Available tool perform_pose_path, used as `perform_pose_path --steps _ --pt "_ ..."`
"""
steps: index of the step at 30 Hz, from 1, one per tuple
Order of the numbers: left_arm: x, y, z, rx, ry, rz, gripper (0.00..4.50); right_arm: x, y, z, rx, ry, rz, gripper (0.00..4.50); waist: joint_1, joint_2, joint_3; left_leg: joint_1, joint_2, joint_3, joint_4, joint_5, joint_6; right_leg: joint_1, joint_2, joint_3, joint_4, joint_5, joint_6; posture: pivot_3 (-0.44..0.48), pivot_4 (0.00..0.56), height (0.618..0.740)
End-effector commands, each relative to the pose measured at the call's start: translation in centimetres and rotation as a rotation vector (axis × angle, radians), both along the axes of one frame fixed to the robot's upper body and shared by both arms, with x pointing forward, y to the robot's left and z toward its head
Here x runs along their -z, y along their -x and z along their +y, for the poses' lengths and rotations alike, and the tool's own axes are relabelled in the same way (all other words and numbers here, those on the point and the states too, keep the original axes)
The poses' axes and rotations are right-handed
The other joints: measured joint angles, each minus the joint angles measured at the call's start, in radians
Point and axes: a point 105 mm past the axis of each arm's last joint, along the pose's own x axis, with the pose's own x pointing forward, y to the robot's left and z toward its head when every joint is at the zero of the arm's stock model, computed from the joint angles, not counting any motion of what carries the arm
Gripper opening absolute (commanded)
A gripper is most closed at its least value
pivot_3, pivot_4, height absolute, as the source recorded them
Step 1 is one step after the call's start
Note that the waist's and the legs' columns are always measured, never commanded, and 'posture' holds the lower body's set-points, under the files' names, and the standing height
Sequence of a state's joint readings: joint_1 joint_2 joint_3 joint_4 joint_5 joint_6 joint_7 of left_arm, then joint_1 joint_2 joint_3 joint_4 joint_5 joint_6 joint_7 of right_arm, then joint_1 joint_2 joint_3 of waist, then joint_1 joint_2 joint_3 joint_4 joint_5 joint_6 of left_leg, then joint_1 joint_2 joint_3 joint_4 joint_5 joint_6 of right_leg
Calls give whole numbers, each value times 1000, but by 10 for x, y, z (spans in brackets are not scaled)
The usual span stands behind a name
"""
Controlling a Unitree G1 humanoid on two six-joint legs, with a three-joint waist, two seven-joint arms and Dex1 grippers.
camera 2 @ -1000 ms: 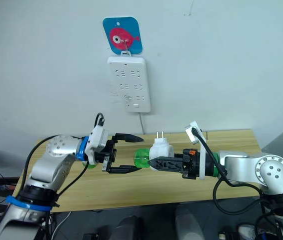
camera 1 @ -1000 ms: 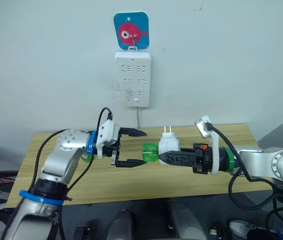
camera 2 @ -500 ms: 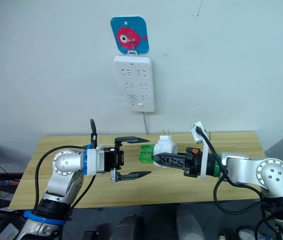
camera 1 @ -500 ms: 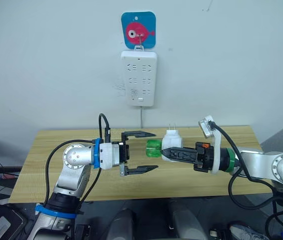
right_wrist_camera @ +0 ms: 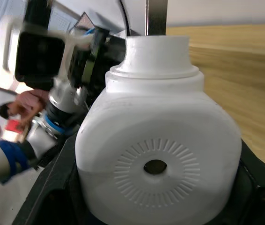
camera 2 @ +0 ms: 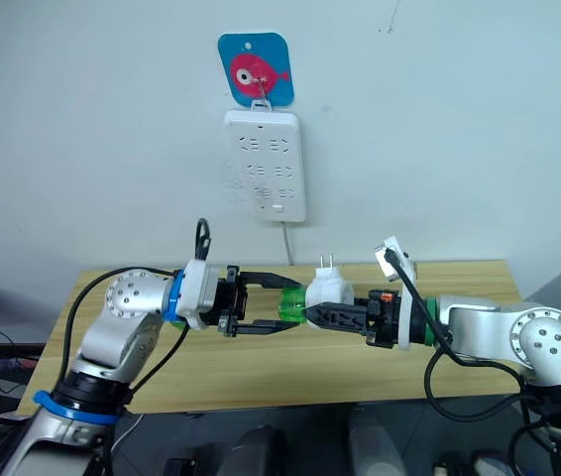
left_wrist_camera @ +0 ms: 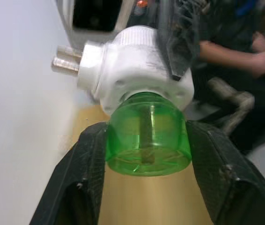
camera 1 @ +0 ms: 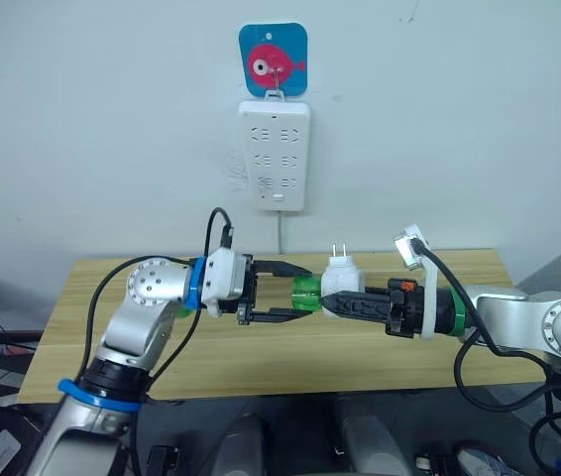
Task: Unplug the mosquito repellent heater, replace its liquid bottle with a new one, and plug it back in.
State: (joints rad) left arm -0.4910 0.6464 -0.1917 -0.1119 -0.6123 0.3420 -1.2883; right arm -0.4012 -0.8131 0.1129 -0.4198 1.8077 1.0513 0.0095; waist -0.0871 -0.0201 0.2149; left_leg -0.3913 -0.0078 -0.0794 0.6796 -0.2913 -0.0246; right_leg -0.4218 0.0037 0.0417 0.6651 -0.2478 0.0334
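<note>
The mosquito repellent heater (camera 1: 341, 282), a small white unit with two prongs pointing up, is held in the air over the wooden table (camera 1: 92, 337), unplugged. My right gripper (camera 1: 330, 300) is shut on its body from the right. A green liquid bottle (camera 1: 305, 297) sticks out of the heater toward my left arm. My left gripper (camera 1: 301, 294) has closed on that bottle. In the left wrist view its black fingers (left_wrist_camera: 83, 178) press against both sides of the bottle (left_wrist_camera: 146, 145). The right wrist view looks onto the heater's round vented face (right_wrist_camera: 156, 164).
A long white power strip (camera 1: 280, 156) hangs on the wall above the table, under a blue hook plate with a pink fish (camera 1: 274, 59). Its cord (camera 1: 280, 233) drops behind the table. A person's arm (left_wrist_camera: 226, 51) appears in the background of the left wrist view.
My left gripper has moved right onto the green bottle and its fingers have narrowed against it. The right gripper has kept the heater almost still.
</note>
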Motion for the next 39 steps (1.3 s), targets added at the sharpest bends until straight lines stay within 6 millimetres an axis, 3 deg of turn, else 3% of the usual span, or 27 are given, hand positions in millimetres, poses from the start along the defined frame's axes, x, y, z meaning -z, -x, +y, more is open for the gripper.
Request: perform_pose_path --steps 1,3,5,12,15,18,21,25,30,39 --pt "-17 5 4 40 -44 474 1963 -13 25 15 -173 -18 -88 3039 -1 0 0 0 0 0 0 0 0 0 2 -1 0 -1 1 -142 166 740" --pt "-23 6 8 68 -65 604 1353 -13 27 15 -193 -11 -101 3039 -4 1 -1 0 0 -1 0 0 0 0 3 0 0 -2 4 -143 166 740" --pt "-22 4 9 57 -85 585 711 -12 28 15 -203 -9 -106 3039 -9 1 0 1 0 0 -1 0 0 0 3 0 0 -2 4 -143 166 740" --pt "-32 -17 5 -63 27 392 670 -15 26 15 -178 -47 -101 3039 -1 1 0 0 1 -1 -1 0 0 -2 -4 1 1 0 -1 -148 165 740" --pt "-30 -28 11 -133 39 199 1261 -16 24 13 -157 -60 -89 3039 -1 1 -1 0 0 1 -1 0 -1 -2 -5 2 0 0 -1 -156 166 740" --pt "-37 -37 22 -224 119 -66 2215 -15 18 9 -109 -72 -68 3039 0 1 -1 0 0 2 -1 0 -1 -2 -5 2 0 0 -1 -156 166 740" --pt "-31 -26 28 -218 120 -295 3191 -14 12 5 -67 -80 -57 3039 0 1 -1 -1 0 3 -1 0 -1 -2 -7 4 -1 1 -2 -162 169 740" --pt "-2 14 31 -64 99 -427 4435 -16 7 4 -33 -93 -51 3039 0 1 -1 -1 0 3 -1 0 -1 -3 -8 4 0 1 -2 -162 169 740" --pt "13 30 33 -37 88 -459 4440 -17 7 4 -29 -93 -48 3039 5 1 -1 -1 0 2 0 0 0 -2 -7 3 0 2 -3 -162 168 740" --pt "14 18 14 -73 155 -520 4440 -18 10 7 -56 -93 -42 3038 4 1 -1 2 0 6 2 0 0 1 -6 3 -1 4 0 -154 166 740"
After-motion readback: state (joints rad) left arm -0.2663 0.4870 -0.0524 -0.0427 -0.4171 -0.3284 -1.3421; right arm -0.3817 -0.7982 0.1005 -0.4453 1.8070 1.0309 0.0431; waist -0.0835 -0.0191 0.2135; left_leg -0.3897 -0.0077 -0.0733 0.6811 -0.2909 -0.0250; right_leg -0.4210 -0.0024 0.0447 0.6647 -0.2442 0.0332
